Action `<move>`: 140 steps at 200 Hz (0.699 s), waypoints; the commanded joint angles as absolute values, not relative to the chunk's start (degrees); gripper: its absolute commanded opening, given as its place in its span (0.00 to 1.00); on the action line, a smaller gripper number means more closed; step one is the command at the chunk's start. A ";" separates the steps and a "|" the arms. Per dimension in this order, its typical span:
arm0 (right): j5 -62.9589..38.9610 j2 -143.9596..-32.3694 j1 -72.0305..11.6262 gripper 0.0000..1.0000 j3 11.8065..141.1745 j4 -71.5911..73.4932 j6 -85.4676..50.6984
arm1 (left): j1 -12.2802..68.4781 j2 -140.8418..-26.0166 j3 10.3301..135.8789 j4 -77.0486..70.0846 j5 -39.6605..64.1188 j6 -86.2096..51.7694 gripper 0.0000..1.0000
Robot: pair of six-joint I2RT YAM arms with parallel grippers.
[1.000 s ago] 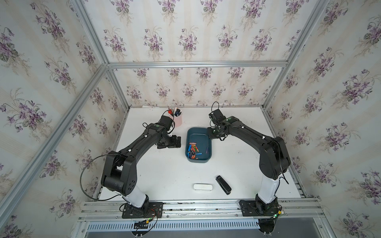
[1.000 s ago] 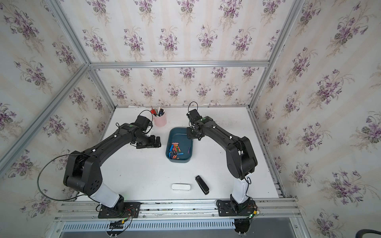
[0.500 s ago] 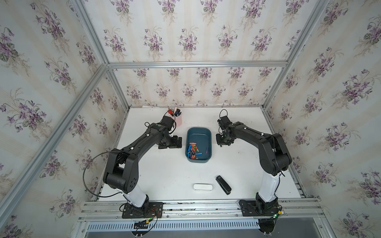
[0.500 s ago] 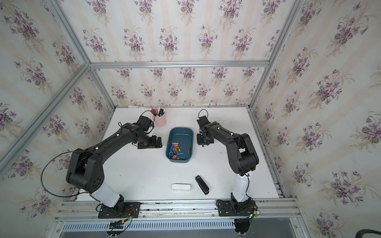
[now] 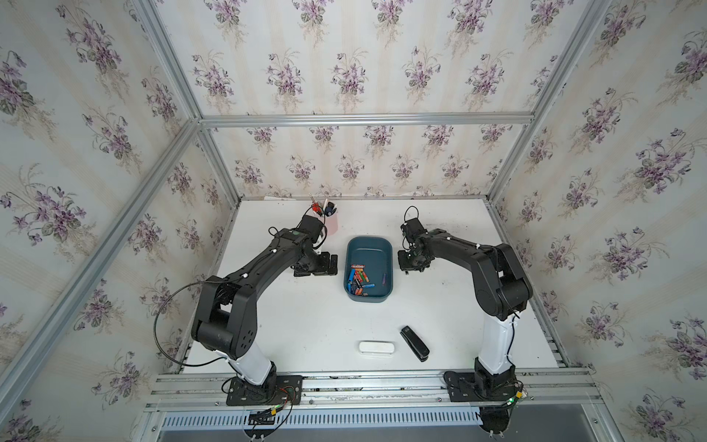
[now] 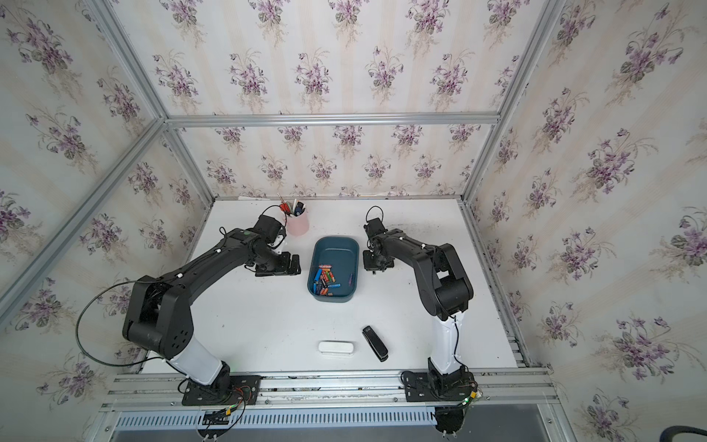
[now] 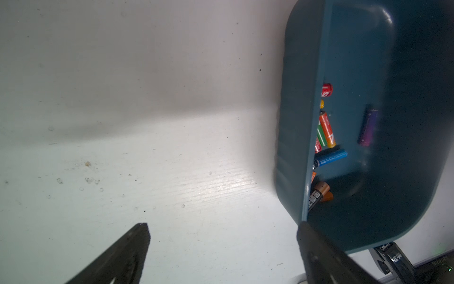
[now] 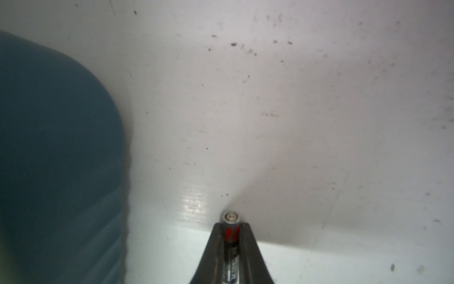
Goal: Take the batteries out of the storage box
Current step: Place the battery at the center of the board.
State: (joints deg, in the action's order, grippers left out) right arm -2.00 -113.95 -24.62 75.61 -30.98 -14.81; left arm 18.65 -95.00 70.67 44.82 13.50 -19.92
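Observation:
The dark teal storage box [image 5: 368, 250] [image 6: 336, 248] stands mid-table, with several mixed-colour batteries [image 5: 357, 281] [image 6: 324, 282] piled at its near end. My left gripper [image 5: 332, 264] [image 7: 223, 228] is open and empty, low over the table just left of the box; one finger sits next to the box's wall [image 7: 294, 123]. My right gripper [image 5: 407, 264] [image 8: 231, 225] is just right of the box [image 8: 61, 147], low over the table. It is shut on a black battery with a red mark [image 8: 230, 217], whose metal end pokes out past the fingertips.
A pink cup [image 5: 331, 225] of pens and red-handled tools stands behind the left arm's wrist. A white oblong case [image 5: 377, 347] and a black stapler-like object [image 5: 414, 343] lie near the table's front edge.
My right gripper has moved from the box's far right rim out to the right and down beside the box. The left arm has hardly shifted.

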 commanded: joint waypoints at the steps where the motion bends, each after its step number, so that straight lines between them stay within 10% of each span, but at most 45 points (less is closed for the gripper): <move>1: -2.02 -114.87 -24.59 0.16 75.41 -31.45 -14.59 | 18.72 -95.19 71.04 45.13 13.45 -19.76 0.98; 140: -1.24 -113.21 -24.53 0.28 77.50 -32.77 -14.98 | 19.89 -96.13 74.90 47.92 11.69 -18.91 0.98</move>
State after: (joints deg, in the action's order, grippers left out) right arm -2.11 -113.99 -24.62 76.40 -31.27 -14.79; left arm 19.33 -95.57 72.97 45.69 13.26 -19.90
